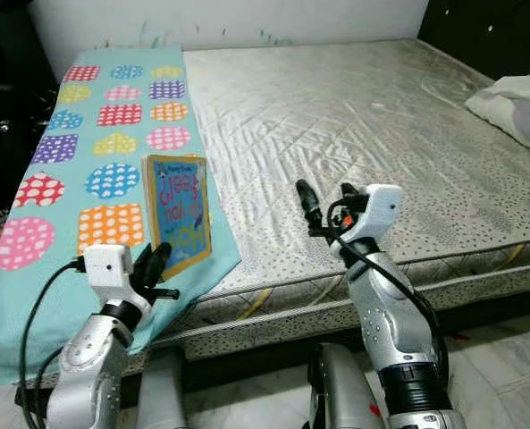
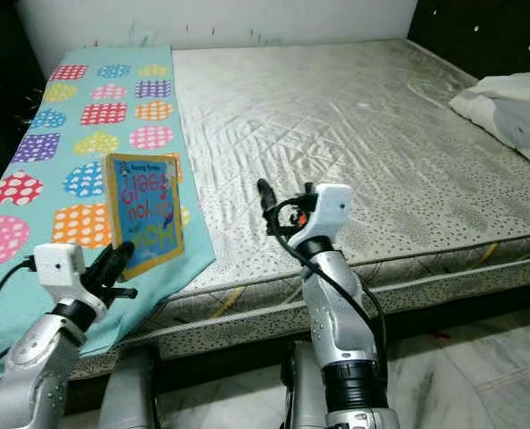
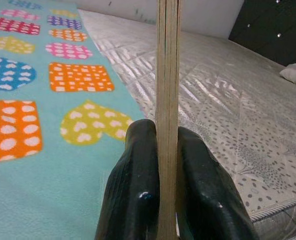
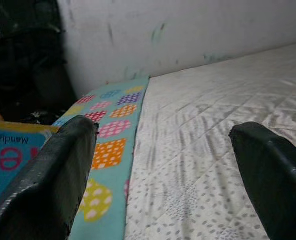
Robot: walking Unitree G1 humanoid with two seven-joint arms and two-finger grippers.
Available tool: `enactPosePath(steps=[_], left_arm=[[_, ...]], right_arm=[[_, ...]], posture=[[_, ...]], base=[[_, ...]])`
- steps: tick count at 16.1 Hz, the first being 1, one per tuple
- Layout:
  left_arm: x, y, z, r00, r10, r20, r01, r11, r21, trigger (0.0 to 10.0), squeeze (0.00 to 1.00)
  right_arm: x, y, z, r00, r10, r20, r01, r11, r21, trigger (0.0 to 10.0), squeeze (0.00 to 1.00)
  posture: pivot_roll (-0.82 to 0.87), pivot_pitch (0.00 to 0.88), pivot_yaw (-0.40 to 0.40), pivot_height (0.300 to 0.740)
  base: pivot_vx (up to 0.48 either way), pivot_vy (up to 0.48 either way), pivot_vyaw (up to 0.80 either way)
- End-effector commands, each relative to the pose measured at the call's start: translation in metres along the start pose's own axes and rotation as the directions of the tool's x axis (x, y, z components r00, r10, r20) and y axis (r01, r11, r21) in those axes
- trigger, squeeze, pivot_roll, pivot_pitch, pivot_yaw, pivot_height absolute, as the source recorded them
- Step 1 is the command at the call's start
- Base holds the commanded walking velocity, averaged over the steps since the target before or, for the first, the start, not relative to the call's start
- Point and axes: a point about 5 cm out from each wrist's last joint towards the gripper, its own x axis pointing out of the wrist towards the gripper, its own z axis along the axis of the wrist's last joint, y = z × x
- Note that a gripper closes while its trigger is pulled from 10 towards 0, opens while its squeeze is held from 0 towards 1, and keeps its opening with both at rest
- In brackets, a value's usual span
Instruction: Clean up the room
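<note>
Book (image 1: 179, 213), thin, teal-covered with yellow border, stands upright clamped in left end effector (image 1: 154, 265); right end effector (image 4: 162, 165) spread.

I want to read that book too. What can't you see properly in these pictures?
- Book: title upside down and blurry in the eye views; the left wrist view shows just its edge, pinched by the left gripper.
- Pillow: cut off by the frame edge.
- Under the bed: dark shadow.
</note>
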Motion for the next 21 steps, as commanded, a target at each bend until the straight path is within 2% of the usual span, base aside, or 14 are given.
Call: enactPosePath(steps=[1, 4, 8, 13, 16, 19, 21], left_arm=[[0.002, -0.004, 0.01, 0.999, -0.011, 0.037, 0.01, 1.0, 0.018, 0.0, 0.0], [0.001, -0.003, 0.01, 0.999, -0.005, 0.032, 0.005, 1.0, 0.007, 0.0, 0.0], [0.003, -0.004, 0.009, 1.0, -0.011, 0.026, 0.011, 1.0, 0.013, 0.0, 0.0], [0.005, -0.009, 0.016, 0.998, -0.028, 0.051, 0.027, 0.999, 0.031, 0.0, 0.0], [0.002, -0.008, 0.017, 0.998, 0.003, 0.063, -0.007, 0.998, 0.068, 0.0, 0.0], [-0.005, -0.002, 0.018, 0.997, 0.037, 0.069, -0.044, 0.994, 0.096, 0.0, 0.0], [-0.006, 0.002, 0.02, 0.997, 0.04, 0.071, -0.048, 0.994, 0.102, 0.0, 0.0]], right_arm=[[0.005, 0.004, 0.013, 0.999, 0.009, 0.045, -0.009, 1.0, 0.0, 10.0, 0.0], [0.003, 0.006, 0.016, 0.999, 0.01, 0.033, -0.01, 1.0, -0.001, 10.0, 0.0], [-0.002, -0.001, 0.014, 1.0, -0.013, 0.018, 0.013, 1.0, -0.016, 10.0, 0.0], [-0.012, -0.02, 0.005, 0.998, -0.056, -0.026, 0.053, 0.995, -0.081, 10.0, 0.0], [-0.021, -0.032, 0.001, 0.993, -0.109, -0.034, 0.101, 0.977, -0.189, 10.0, 0.0], [-0.038, -0.049, -0.004, 0.986, -0.155, -0.055, 0.136, 0.956, -0.261, 10.0, 0.0], [-0.049, -0.061, -0.006, 0.979, -0.191, -0.07, 0.164, 0.944, -0.288, 10.0, 0.0]], posture=[[-0.06, 0.0, -0.015, 0.541], [-0.06, 0.0, -0.014, 0.568], [-0.06, 0.0, -0.008, 0.609], [-0.06, 0.0, -0.011, 0.664], [-0.07, 0.0, -0.007, 0.697], [-0.06, 0.0, 0.001, 0.734], [-0.07, 0.0, 0.005, 0.74]], base=[[0.0, 0.0, 0.0], [0.0, 0.0, 0.0], [0.0, 0.0, 0.0], [0.0, 0.0, 0.0], [0.0, 0.0, 0.0], [0.0, 0.0, 0.0], [0.0, 0.0, 0.0]])
